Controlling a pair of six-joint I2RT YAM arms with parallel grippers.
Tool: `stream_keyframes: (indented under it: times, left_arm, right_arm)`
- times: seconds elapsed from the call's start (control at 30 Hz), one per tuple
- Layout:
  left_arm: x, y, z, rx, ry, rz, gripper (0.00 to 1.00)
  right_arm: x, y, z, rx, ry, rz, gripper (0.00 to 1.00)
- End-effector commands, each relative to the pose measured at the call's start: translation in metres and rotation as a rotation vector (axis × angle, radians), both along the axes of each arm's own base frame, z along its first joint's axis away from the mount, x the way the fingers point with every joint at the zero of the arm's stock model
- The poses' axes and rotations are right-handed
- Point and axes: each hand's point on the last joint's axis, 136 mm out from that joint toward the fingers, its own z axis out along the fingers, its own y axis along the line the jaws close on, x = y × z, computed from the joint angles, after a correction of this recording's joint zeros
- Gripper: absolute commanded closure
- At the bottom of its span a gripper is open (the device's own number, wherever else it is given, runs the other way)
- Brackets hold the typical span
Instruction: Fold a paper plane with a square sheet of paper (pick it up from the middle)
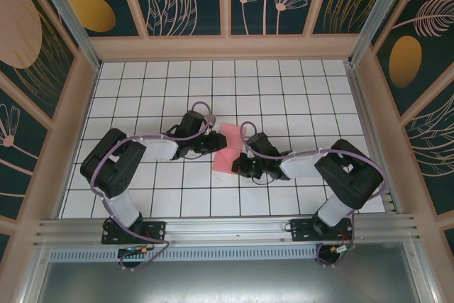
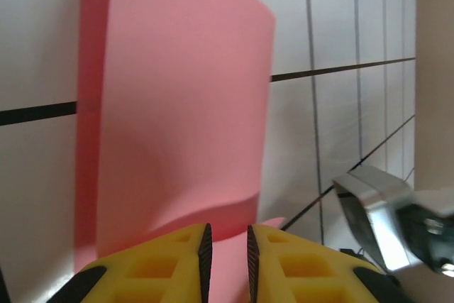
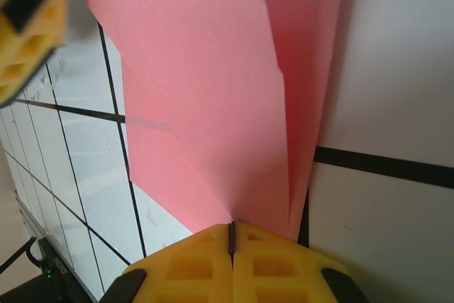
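Note:
The square sheet of paper (image 1: 228,148), pink and partly folded over itself, lies at the table's middle between both grippers. My right gripper (image 3: 231,228) is shut on its near edge, where the creases of the paper (image 3: 213,104) run together at the jaw line. My left gripper (image 2: 226,246) stands at the sheet's other side with its jaws a narrow gap apart. The paper (image 2: 177,104) shows under that gap, and a raised fold curves up just ahead of the fingertips. From above, the left gripper (image 1: 216,141) and right gripper (image 1: 240,161) nearly meet. The paper plane is not yet finished.
The white gridded table (image 1: 284,97) is walled by patterned panels on three sides. An aluminium rail (image 1: 227,228) runs along the near edge by the arm bases. The right arm's metal wrist part (image 2: 376,204) sits close to the left fingers.

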Motion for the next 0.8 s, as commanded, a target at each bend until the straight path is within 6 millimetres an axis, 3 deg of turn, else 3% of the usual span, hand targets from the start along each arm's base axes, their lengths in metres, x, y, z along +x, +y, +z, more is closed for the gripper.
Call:
stream_keyframes:
  times: [0.0,0.17,0.3,0.43,0.6,0.77]
  left_arm:
    - [0.001,0.002,-0.015,0.025,0.010,0.006,0.77]
    - [-0.003,0.021,-0.046,0.151,0.050,0.046,0.77]
    - [-0.008,0.026,-0.055,0.175,0.066,0.050,0.78]
    - [-0.009,0.026,-0.055,0.171,0.069,0.050,0.78]
    - [-0.009,0.025,-0.054,0.165,0.070,0.047,0.77]
    - [-0.010,0.026,-0.056,0.168,0.074,0.046,0.78]
  right_arm:
    - [-0.015,-0.028,-0.031,-0.143,0.091,-0.020,0.99]
    - [0.001,-0.013,-0.006,-0.086,0.032,-0.023,0.97]
    - [0.017,0.002,0.022,-0.022,-0.029,-0.026,0.96]
    - [0.028,0.017,0.034,0.010,-0.048,-0.017,0.96]
    - [0.037,0.024,0.020,-0.016,-0.027,-0.019,0.96]
    - [0.038,0.019,-0.009,-0.073,0.022,-0.037,0.96]
